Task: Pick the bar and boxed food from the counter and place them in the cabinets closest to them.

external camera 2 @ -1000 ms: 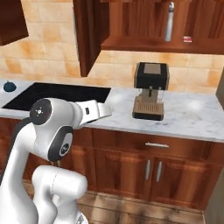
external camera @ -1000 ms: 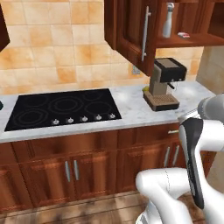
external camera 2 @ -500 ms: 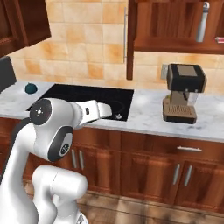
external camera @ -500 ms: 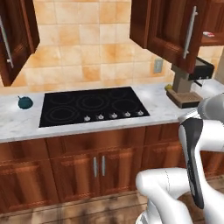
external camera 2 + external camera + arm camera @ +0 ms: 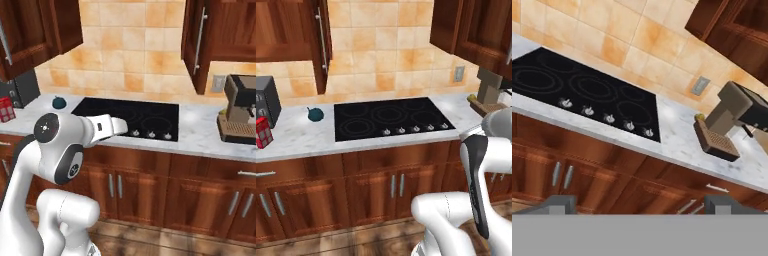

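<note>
Seeing boxed food (image 5: 262,132) at far left of counter (image 5: 301,140), upright, just beside a dark appliance (image 5: 267,100); same red carton at left edge from the right base view (image 5: 6,109). Sitting well apart from gripper (image 5: 640,204), which hangs at counter height in front of the cooktop, fingertips (image 5: 559,204) spread wide, nothing between them. Hand view tilted: cooktop (image 5: 587,97) upper left, coffee machine (image 5: 732,120) to the right on the counter, so carton lies off to the arm's left, past the cooktop. Small dark round thing (image 5: 315,114) between carton and cooktop, near the cooktop's left edge. Wall cabinets (image 5: 291,35) above the carton, one door (image 5: 320,45) swung out edge-on with long silver handle. More wall cabinets upper right (image 5: 220,35). Can't make out the bar.
</note>
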Available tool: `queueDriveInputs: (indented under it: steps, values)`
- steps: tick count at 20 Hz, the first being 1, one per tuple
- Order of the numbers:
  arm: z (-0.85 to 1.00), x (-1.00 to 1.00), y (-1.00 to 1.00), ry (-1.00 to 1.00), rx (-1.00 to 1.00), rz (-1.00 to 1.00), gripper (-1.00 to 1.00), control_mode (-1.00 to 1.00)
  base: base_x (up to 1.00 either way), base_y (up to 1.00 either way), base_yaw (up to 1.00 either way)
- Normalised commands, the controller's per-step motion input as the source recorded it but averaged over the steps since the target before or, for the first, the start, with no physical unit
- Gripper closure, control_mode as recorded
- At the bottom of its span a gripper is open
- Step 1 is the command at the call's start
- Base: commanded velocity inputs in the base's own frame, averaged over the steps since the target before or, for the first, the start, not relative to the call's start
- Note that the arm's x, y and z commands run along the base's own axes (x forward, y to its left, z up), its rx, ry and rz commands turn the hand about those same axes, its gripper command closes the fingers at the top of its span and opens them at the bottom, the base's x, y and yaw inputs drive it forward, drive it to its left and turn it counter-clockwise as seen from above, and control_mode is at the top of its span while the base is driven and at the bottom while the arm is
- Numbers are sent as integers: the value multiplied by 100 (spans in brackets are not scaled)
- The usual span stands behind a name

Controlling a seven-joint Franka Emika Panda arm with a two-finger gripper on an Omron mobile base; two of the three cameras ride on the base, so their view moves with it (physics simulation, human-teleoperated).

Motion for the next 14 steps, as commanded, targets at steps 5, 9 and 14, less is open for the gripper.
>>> queueDriveInputs:
  steps: [5, 9, 14]
  values:
    - [0, 0, 0, 0, 0, 0, -100, 100, -19, 69, 0]
    - [0, 0, 0, 0, 0, 0, -100, 100, -18, 69, 0]
    - [0, 0, 0, 0, 0, 0, -100, 100, -20, 69, 0]
